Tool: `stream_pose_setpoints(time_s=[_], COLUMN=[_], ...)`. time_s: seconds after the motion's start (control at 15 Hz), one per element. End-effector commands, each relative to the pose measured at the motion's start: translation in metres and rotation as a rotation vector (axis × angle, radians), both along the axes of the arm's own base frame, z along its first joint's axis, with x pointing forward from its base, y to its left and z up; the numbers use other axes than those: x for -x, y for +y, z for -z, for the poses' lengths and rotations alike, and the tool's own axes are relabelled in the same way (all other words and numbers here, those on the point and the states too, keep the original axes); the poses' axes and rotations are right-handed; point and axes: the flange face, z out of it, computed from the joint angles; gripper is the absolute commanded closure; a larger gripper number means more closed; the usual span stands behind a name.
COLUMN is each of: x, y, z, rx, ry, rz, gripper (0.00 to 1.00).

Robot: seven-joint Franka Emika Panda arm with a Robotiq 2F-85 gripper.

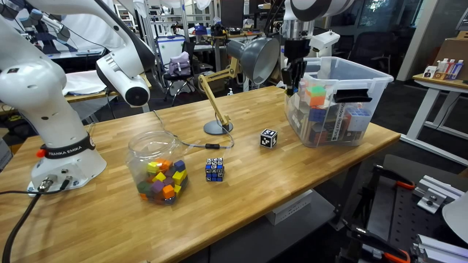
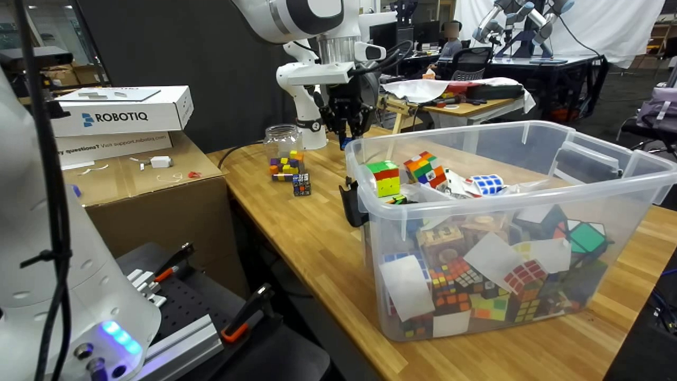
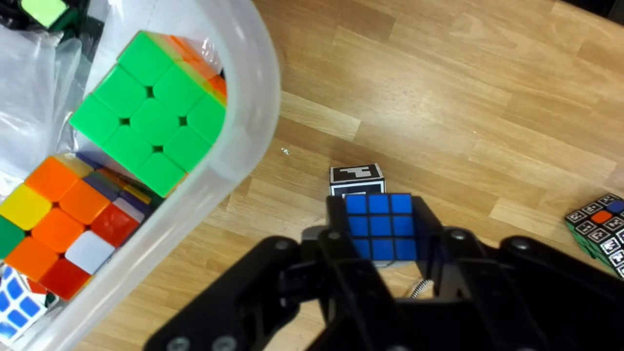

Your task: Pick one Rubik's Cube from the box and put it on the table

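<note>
Although its last word is unclear, the upright label (image 1: 338, 122) on the clear plastic bin (image 2: 529, 200) reads "Shadow Robot". A black collar (image 1: 69, 149) at the base of a white robot arm (image 1: 33, 96) is marked "FRANKA EMIKA". In an exterior view, a white carton (image 2: 127, 120) bears "ROBOTIQ"; the lower carton (image 2: 113, 148) beneath it shows "Visit support.robotiq.com". Lettering on the long white box (image 1: 290, 207) under the surface (image 1: 226, 199) is too small to read.

The bin, standing on the surface, contains many Rubik's Cubes (image 2: 457, 301), among them a green-topped cube (image 3: 153, 119) and a mixed orange-and-red cube (image 3: 61, 224), together with white paper slips (image 2: 407, 288) and clear plastic wrapping (image 3: 29, 97). The round clear jar (image 1: 155, 145) contains small coloured blocks (image 1: 162, 179) in yellow, orange, purple and green. Beside the jar rests a marker-printed Rubik's Cube (image 1: 214, 170); a black-and-white marker cube (image 1: 268, 138) rests between it and the bin.

The jaws are clenched on a blue-faced Rubik's Cube (image 3: 380, 226), bearing on two opposite sides of it. In the wrist view this cube is outside the bin, near a corner of its rim, and suspended above the surface.
</note>
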Motion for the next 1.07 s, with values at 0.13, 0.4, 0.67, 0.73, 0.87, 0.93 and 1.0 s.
stream_pose_setpoints(time_s=[0.13, 0.4, 0.67, 0.73, 0.87, 0.93, 1.0], x=[0.019, 0.033, 0.031, 0.031, 0.031, 0.031, 0.031], y=[0.005, 0.013, 0.012, 0.012, 0.012, 0.012, 0.012], z=[-0.003, 0.009, 0.017, 0.017, 0.018, 0.018, 0.018], rx=[-0.004, -0.033, -0.034, -0.035, -0.035, -0.035, -0.035], ry=[-0.033, -0.003, 0.033, 0.034, 0.036, 0.036, 0.036], rz=[0.05, 0.049, 0.054, 0.054, 0.054, 0.054, 0.054], gripper=[0.92, 0.92, 0.92, 0.67, 0.67, 0.67, 0.67])
